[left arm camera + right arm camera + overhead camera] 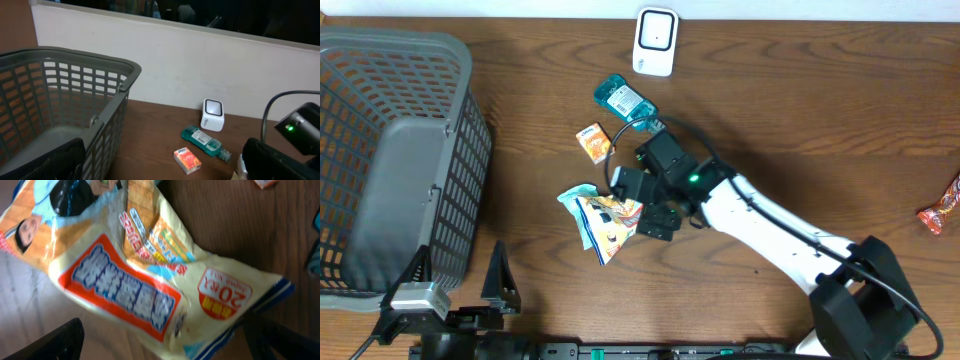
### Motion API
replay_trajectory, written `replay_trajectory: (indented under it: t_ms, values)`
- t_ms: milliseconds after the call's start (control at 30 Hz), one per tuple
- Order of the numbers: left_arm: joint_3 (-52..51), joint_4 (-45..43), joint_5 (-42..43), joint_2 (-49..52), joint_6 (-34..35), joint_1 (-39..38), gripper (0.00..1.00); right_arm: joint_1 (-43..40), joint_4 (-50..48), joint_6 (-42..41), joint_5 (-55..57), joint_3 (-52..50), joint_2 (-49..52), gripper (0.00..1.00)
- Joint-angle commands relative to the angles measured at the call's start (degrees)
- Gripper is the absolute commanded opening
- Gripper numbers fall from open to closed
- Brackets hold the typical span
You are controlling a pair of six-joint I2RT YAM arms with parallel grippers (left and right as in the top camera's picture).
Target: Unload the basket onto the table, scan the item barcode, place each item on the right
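From overhead, the right arm [770,225] reaches from its base at the lower right corner diagonally up and left across the table [800,100], and the right gripper [642,203] hangs over the upper right end of the snack bag [600,225] near the table's middle, jaws spread wide. The left gripper [458,285] is held high at the near edge beside the grey basket [460,60], its two dark fingers [502,275] also wide apart with nothing between them. This view counts one basket, one white scanner [655,42] at the far edge, and four loose items: the bag, a teal bottle [623,100], a small orange box [592,142] and a red-orange wrapper [942,210] at the right edge. The left wrist view looks level across the table and shows the basket's mesh wall, the scanner standing upright against the pale wall, the bottle and the box, but neither the bag nor the wrapper. The right wrist view alone shows the bag's printed face close up, yellow with a red and blue label, lying between the spread fingers; whether they touch it cannot be told.
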State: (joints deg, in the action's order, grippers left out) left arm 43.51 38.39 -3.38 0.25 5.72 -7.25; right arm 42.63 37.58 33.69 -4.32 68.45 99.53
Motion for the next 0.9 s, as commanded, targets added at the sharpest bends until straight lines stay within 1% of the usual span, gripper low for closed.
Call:
replay_trajectory:
  t_ms: [0,67,100,133,200,300,333,367,400,467,533,567,633,667,733,833,867]
  values:
    - [-0.22,-0.24,-0.33,-0.11,-0.94,-0.24,0.98,1.77,-0.83,0.28,8.44,-0.11,2.99,0.98]
    - [-0.22,-0.24,-0.33,-0.11,-0.92,-0.24,0.98,2.12,-1.09,0.66,10.69,-0.11,4.76,0.98]
    - [-0.22,-0.24,-0.33,-0.11,-0.92,-0.24,0.98,2.25,-1.25,1.2,11.54,-0.11,5.95,0.96]
    - [-0.22,-0.24,-0.33,-0.11,-0.92,-0.24,0.98,2.25,-1.9,1.36,11.76,-0.11,7.3,0.89]
    - [-0.22,-0.24,-0.33,-0.11,-0.92,-0.24,0.98,2.27,-2.89,1.36,11.74,-0.11,8.72,0.73]
    - [-0.22,-0.24,-0.33,-0.11,-0.94,-0.24,0.98,2.36,-4.61,1.33,11.74,-0.11,9.57,0.38]
    - [-0.22,-0.24,-0.33,-0.11,-0.94,-0.24,0.98,2.36,-5.09,1.01,11.74,-0.07,9.49,0.18]
    - [-0.22,-0.24,-0.33,-0.11,-0.94,-0.24,0.98,2.43,-5.09,0.42,11.74,0.04,9.2,0.05]
    - [-0.22,-0.24,-0.33,-0.11,-0.92,-0.24,0.98,2.43,-5.07,-2.36,11.72,0.15,8.94,0.01]
    - [-0.22,-0.24,-0.33,-0.11,-0.94,-0.24,0.98,2.27,-4.52,-7.37,11.72,0.2,8.68,0.01]
    - [-0.22,-0.24,-0.33,-0.11,-0.92,-0.24,0.98,1.88,-2.03,-14.03,11.04,0.94,8.41,0.01]
    - [-0.22,-0.24,-0.33,-0.11,-0.92,-0.24,0.98,1.6,0.61,-17.49,9.25,1.99,8.0,0.01]
    - [-0.22,-0.24,-0.33,-0.11,-0.92,-0.24,0.98,1.18,4.72,-20.55,4.96,4.02,7.32,0.01]
    - [-0.22,-0.24,-0.33,-0.11,-0.94,-0.24,0.98,0.5,8.41,-22.71,0.61,6.21,6.71,0.01]
    - [-0.22,-0.24,-0.33,-0.11,-0.94,-0.24,0.98,-0.81,12.87,-27.39,-2.58,9.07,6.27,0.01]
    - [-0.22,-0.24,-0.33,-0.11,-0.92,-0.24,0.98,-3.5,18.88,-38.16,-1.55,11.89,6.23,0.01]
    - [-0.22,-0.24,-0.33,-0.11,-0.94,-0.24,0.98,-4.61,19.76,-40.17,-1.38,12.11,6.23,0.03]
